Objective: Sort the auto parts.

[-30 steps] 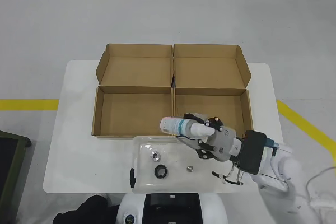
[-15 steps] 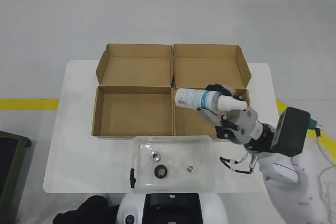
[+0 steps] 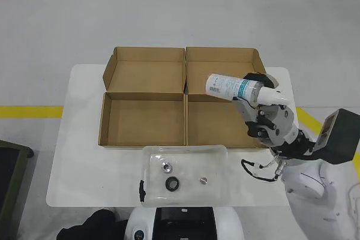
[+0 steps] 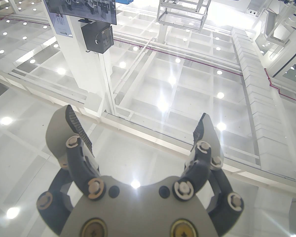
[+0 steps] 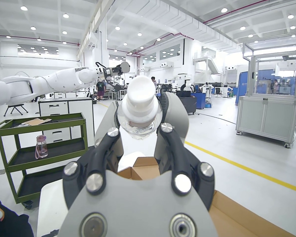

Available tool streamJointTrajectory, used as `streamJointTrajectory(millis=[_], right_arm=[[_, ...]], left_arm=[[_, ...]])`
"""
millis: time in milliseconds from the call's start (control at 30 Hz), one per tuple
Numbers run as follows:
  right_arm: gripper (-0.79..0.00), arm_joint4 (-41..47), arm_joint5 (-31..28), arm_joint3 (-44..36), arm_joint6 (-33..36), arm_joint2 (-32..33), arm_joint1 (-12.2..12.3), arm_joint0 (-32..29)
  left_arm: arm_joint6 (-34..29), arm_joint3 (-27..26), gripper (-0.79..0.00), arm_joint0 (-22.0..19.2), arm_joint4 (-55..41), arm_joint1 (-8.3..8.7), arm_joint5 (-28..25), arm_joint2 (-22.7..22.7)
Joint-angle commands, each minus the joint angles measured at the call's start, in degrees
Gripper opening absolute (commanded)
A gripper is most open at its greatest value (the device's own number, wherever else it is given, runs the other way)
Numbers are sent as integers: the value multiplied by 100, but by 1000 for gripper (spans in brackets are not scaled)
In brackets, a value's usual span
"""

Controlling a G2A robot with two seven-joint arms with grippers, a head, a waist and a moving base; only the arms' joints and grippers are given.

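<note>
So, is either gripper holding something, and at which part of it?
The right gripper holds a bottle at its neck end, just below the white cap. The left gripper is open and empty.

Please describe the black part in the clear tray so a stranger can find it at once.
On the white table, a clear tray sits at the edge nearest the robot, before two open cardboard boxes. Three small parts lie in it. The black ring is the only dark one; the round piece and the small stud beside it are silvery.

Grey-black end effector point(image 5: 141, 114), seemingly white arm point(image 3: 305, 180)
</note>
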Motion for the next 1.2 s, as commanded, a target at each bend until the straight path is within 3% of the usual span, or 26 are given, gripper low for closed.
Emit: streamJointTrajectory(millis=[0, 433, 1167], right_arm=[[-785, -32, -86, 26, 54, -40, 1, 22], [-785, -438, -309, 614, 679, -552, -6, 35], [-785, -1253, 55, 2043, 2178, -771, 20, 470]], left_arm=[[0, 0, 0, 0, 0, 0, 0, 0], [0, 0, 0, 0, 0, 0, 0, 0], [0, 0, 0, 0, 0, 0, 0, 0]])
